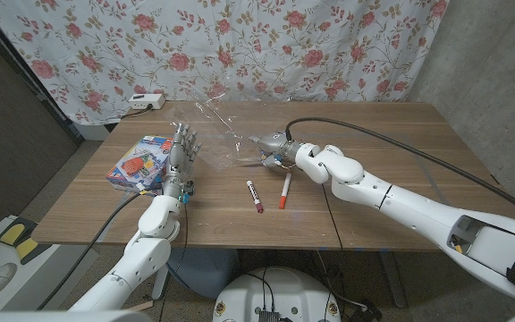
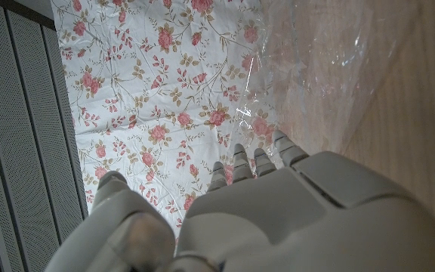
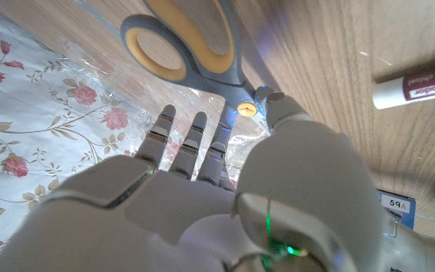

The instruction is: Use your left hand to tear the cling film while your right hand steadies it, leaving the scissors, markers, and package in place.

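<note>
A crumpled sheet of clear cling film stands up from the table's middle back. My left hand is raised at its left edge, fingers straight and spread, holding nothing. My right hand reaches in from the right, its fingers extended onto the film's right end. The grey and yellow scissors are held between its thumb and fingers. A dark red marker and an orange marker lie in front. The colourful package sits beside the left hand.
A white power adapter with its cable lies at the back left of the wooden table. A floral curtain hangs behind. My right arm crosses the table's right half.
</note>
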Available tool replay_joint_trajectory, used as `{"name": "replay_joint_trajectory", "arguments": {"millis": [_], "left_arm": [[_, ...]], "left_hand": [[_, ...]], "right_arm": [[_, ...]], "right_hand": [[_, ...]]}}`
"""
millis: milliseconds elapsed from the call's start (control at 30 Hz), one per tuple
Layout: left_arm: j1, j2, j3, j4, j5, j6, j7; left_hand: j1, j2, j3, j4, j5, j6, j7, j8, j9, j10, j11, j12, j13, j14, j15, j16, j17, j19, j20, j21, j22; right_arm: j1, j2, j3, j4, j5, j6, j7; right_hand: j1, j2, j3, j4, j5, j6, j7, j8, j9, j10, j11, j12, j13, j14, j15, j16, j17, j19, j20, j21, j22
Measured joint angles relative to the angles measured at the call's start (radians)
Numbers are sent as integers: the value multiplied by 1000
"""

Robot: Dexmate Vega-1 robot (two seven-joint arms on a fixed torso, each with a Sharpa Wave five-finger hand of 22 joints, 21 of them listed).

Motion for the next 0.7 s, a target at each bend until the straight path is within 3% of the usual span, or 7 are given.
{"name": "replay_joint_trajectory", "arguments": {"millis": [700], "left_arm": [[3, 2, 1, -11, 4, 6, 4]], "left_hand": [[0, 0, 0, 0, 0, 0, 0, 0, 0, 3, -3, 0, 0, 0, 0, 0, 0, 0, 0, 0, 0]], "right_arm": [[-25, -23, 89, -41, 138, -11, -43]], "right_hand": [[-10, 1, 0, 0, 15, 16, -16, 0, 0, 18, 18, 6, -38, 29, 0, 20, 28, 16, -16, 0, 0]]}}
